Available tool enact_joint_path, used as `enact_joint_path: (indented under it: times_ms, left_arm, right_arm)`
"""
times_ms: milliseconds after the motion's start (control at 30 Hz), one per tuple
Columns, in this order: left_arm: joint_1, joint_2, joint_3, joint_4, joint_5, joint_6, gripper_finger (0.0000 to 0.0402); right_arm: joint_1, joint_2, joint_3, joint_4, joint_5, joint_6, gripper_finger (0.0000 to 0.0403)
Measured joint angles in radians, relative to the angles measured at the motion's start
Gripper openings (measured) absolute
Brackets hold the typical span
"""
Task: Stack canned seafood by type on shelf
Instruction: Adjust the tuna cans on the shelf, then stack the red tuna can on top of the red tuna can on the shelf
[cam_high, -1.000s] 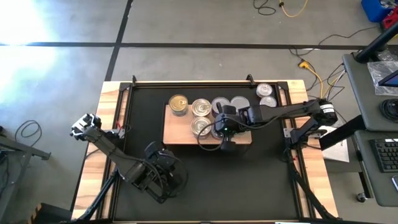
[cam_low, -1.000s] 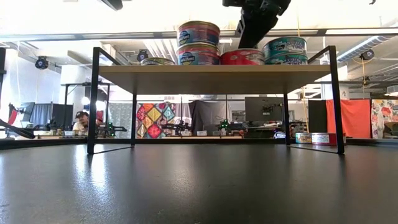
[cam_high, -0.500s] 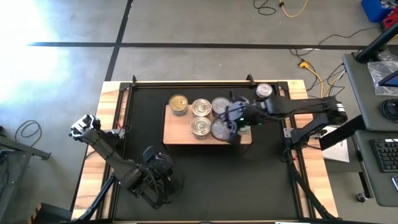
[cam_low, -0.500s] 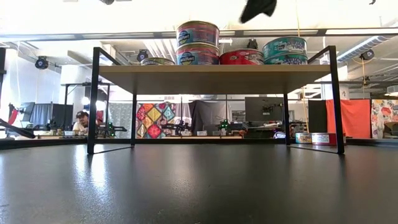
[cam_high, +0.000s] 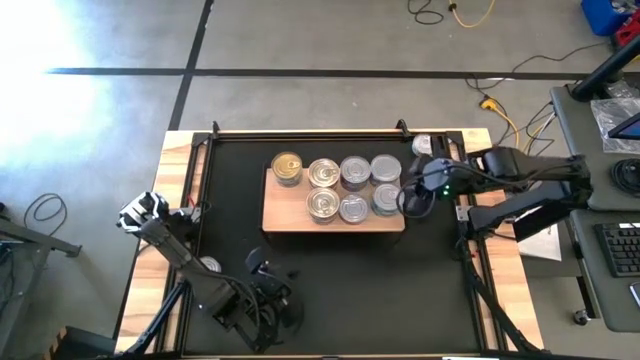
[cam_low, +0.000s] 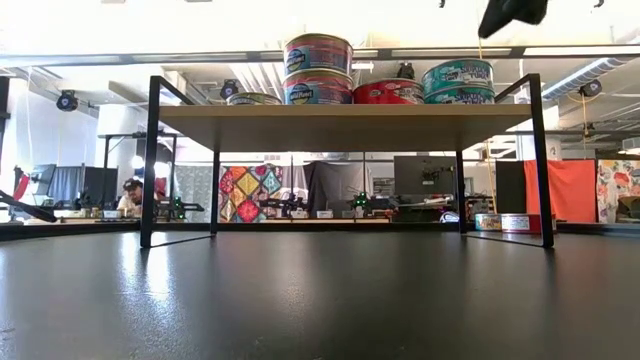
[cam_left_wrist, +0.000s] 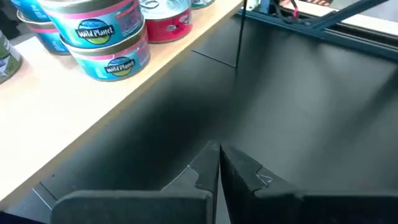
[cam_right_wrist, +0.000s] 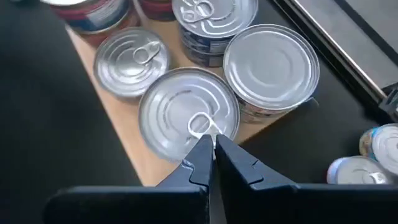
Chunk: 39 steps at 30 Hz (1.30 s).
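Hovering right of the shelf (cam_high: 285, 213) and its tins (cam_high: 341, 172), right gripper (cam_high: 412, 201) closed, empty; left gripper (cam_left_wrist: 219, 163) closed, empty, near.

Shelf (cam_high: 285, 211) bears tins (cam_high: 340, 187)

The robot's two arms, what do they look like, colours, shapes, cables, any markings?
Both are dark, jointed arms. The left arm has a pale grey block at its outer end and black cables bunched near its wrist. The right arm shows small green and blue lights near its wrist. Each pincer, left and right, has two matte black tapered fingers on a dark crossbar.
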Motion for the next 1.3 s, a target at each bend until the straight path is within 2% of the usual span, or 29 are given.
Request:
enact_joint_path:
  times_ms: [233,533,733,833,967,1100,1233,1300]
  left_arm:
    - [0.001,0.0,0.0,0.027,0.01,-0.003,0.0]
    - [-0.004,0.0,0.014,0.028,0.145,-0.071,0.0]
    - [-0.004,0.0,0.014,0.018,0.148,-0.076,0.0]
    - [-0.001,0.0,0.014,0.013,0.109,-0.076,0.0]
    - [0.004,0.0,0.014,0.018,0.071,-0.076,0.0]
    - [0.004,0.0,0.014,0.046,0.081,-0.039,0.0]
    - [0.011,0.0,0.025,0.066,0.091,0.021,0.0]
    - [0.029,-0.001,0.04,0.067,0.089,0.066,0.0]
  right_arm:
    - [-0.011,0.015,-0.18,0.267,0.008,-0.038,0.0012]
    - [-0.001,0.056,-0.229,0.281,-0.027,0.02,0.0012]
    - [0.01,0.046,-0.163,0.256,-0.038,0.049,0.0012]
    - [0.01,0.026,-0.103,0.26,-0.022,0.038,0.0012]
    - [0.01,0.001,-0.038,0.105,0.015,0.033,0.0012]
    - [0.01,-0.059,-0.018,-0.064,0.077,0.126,0.0012]
    - [0.009,-0.173,-0.062,-0.063,0.082,0.302,0.0012]
    - [0.009,-0.23,-0.092,-0.063,0.123,0.42,0.0012]
